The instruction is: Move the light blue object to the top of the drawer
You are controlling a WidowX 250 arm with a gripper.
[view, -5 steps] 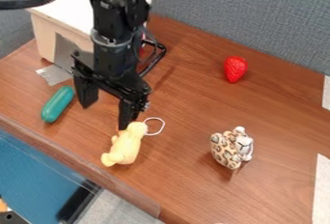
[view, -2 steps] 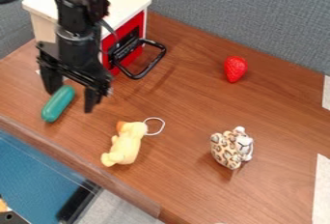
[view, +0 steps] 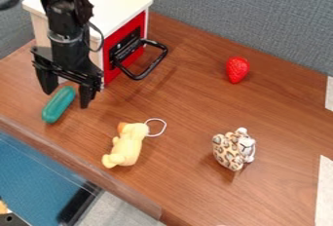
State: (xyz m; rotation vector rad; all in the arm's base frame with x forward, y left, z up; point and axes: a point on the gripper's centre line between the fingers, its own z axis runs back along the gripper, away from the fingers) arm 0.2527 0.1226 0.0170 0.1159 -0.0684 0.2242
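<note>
Nearest us on the tabletop (view: 195, 118) lie a yellow toy (view: 129, 144) and, to its right, a spotted toy (view: 232, 149). Beyond them we see the teal object (view: 58, 104) on the wood, with the open gripper (view: 67, 100) over it; farther back we have a strawberry (view: 237, 69) and the drawer (view: 120, 1).

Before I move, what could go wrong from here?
The teal piece looks smooth and rounded, so a poor squeeze might send it rolling toward the table edge. It lies at a slant under the open gripper, so one finger could land on it. The box stands close, so lifting may bump it.
</note>
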